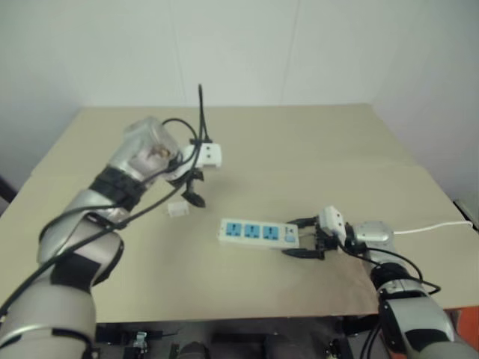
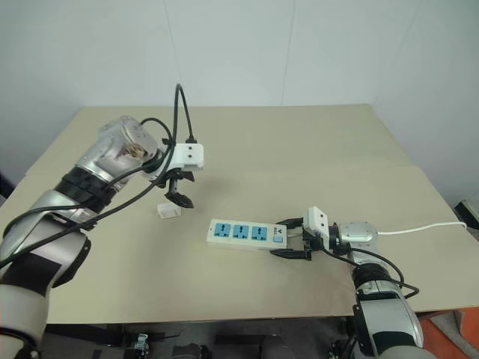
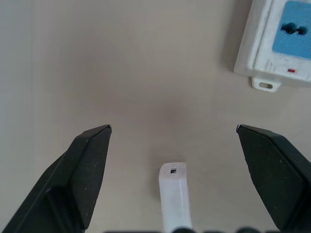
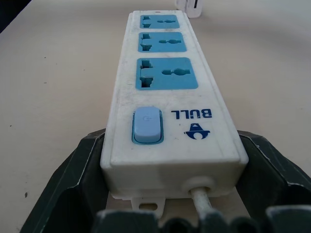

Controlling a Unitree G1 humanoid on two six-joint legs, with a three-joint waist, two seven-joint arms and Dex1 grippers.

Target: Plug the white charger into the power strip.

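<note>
White charger [image 2: 168, 211] lies on your table [image 2: 247, 134] just left of the power strip [image 2: 247, 232]; your left gripper [image 2: 179, 188] hangs over it, jaws wide and empty, while your right gripper [image 2: 293, 238] clasps the strip's switch end

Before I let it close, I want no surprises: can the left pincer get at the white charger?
Probably yes. The left pincer hangs open just above the white charger, fingers on either side, bare table around, power strip well aside.
</note>
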